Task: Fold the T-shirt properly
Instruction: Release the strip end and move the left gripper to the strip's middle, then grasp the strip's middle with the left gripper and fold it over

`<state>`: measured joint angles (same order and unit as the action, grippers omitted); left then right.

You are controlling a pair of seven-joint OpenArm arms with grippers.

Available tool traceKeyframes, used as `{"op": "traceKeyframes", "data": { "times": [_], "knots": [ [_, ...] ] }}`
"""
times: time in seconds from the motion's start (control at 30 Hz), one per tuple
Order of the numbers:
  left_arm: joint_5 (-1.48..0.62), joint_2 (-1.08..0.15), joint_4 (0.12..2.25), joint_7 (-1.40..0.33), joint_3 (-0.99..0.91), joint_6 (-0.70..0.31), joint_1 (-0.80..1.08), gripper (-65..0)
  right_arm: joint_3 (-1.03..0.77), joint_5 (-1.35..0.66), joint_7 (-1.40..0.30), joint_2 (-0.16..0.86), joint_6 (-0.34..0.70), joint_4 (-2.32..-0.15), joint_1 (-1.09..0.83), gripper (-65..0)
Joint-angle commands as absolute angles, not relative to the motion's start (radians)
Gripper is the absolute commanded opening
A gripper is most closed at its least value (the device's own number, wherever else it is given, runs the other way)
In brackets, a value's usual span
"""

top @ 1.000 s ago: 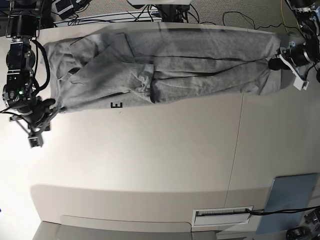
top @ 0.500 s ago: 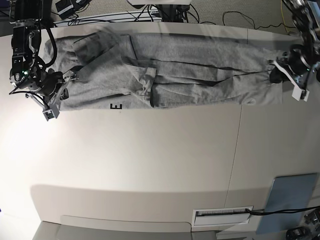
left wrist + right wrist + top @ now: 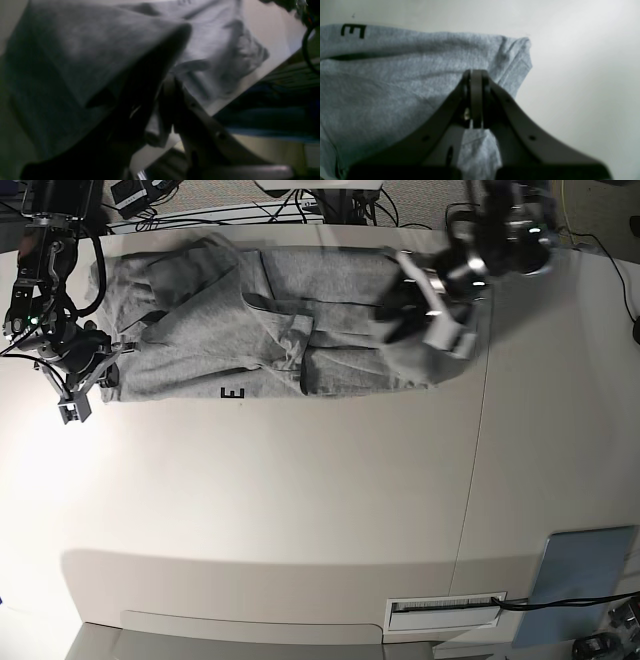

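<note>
Left tool: its fingers are sitting nearly together, clamping a bunch of grey cloth from the T-shirt. In the left wrist view the fabric is draping over and around the dark fingers, blurred and dim.

Right tool: its two fingers are pressing fully together, with the grey fabric lying under and around the tips; whether cloth is pinched between them is not clear.

Left arm pose: it is reaching in from the far right corner of the base view, with the wrist tilting over the right part of the shirt, and it is showing as motion-blurred.

Right arm pose: it is hanging down along the left edge of the tabletop, with the wrist bending in to the shirt's left end near the front hem corner.

T-shirt position: it is lying along the far side of the tabletop, stretching from the left edge to a little right of the middle.

T-shirt look: heather grey, folded lengthwise into a long band with overlapping layers and creases running side to side. The right end is lifting and doubling back toward the left under the left tool. A rumpled knot of folds is sitting near the middle.

Lettering: a black letter E is peeking out at the near edge of the shirt, left of centre.
</note>
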<state>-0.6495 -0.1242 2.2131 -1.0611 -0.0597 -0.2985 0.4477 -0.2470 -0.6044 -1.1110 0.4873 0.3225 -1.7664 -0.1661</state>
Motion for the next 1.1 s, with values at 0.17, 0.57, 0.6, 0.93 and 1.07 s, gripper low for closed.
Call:
{"op": "traceKeyframes", "data": {
  "times": [0.17, 0.57, 0.6, 0.93, 1.07],
  "knots": [
    [-0.543, -0.034, 2.18, -1.007, 0.152, -0.266, 0.374, -65.0, -0.257, -0.601, -1.1, 0.507, 0.326, -1.781, -0.155, -65.0],
    [-0.546, 0.006, 2.012, -0.918, 0.201, -0.331, 0.266, -28.9, -0.257, -0.575, -1.103, 0.506, 0.325, -1.781, -0.155, -65.0],
    [-0.566, 0.006, 2.012, -0.92, 0.2, -0.351, 0.26, -28.5, -0.257, -0.575, -1.103, 0.507, 0.325, -1.781, -0.155, -65.0],
    [-0.424, -0.019, 2.013, -0.979, 0.148, -0.369, 0.233, -29.0, -0.257, -0.557, -1.103, 0.507, 0.325, -1.781, -0.155, -65.0],
    [-0.368, -0.049, 1.999, -0.965, 0.121, -0.332, 0.245, -28.9, -0.257, -0.557, -1.105, 0.507, 0.325, -1.781, -0.155, -65.0]
  ]
}}
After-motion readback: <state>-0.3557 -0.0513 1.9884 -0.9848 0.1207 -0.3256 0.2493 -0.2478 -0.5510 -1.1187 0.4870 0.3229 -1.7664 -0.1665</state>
